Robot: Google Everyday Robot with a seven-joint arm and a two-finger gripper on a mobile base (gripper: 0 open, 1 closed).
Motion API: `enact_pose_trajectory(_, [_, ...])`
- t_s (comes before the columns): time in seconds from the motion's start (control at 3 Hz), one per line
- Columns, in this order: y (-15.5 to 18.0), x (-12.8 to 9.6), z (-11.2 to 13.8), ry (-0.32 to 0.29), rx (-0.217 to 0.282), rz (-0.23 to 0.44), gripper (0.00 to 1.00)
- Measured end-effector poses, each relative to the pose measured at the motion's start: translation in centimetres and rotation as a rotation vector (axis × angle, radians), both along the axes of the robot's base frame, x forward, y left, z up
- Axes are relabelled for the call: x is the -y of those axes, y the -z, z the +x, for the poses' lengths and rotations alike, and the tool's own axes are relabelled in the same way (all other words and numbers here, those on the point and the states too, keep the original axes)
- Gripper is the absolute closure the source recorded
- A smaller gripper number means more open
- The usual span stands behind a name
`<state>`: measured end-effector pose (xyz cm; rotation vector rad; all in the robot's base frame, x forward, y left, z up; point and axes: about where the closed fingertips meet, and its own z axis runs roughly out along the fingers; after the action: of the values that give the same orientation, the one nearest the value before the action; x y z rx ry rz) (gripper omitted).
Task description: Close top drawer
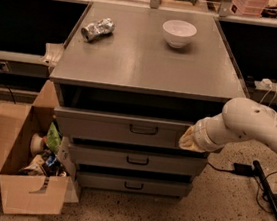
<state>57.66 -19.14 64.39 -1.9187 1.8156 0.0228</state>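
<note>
The top drawer (pixel 101 126) is a grey metal drawer with a small dark wire handle (pixel 143 130) at its centre. It stands a little way out from the cabinet, with a dark gap above its front panel. My gripper (pixel 189 139) is at the end of the white arm (pixel 250 125), which comes in from the right. The gripper is against the right end of the top drawer's front panel, the tips of its cream fingers in view.
Two shorter grey drawers (pixel 135 159) sit below. On the cabinet top (pixel 145 58) lie a crushed silver can (pixel 97 29) and a white bowl (pixel 178 33). An open cardboard box (pixel 18 163) of rubbish stands at the left. A black stand leg (pixel 269 196) and cables lie on the floor at the right.
</note>
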Motion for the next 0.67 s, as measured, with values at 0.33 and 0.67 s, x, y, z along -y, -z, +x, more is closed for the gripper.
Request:
enact_pose_trajectory(0.33, [0.0,0.0,0.0,0.0,0.0,0.0,0.2])
enact_pose_trajectory(0.67, [0.0,0.0,0.0,0.0,0.0,0.0,0.0])
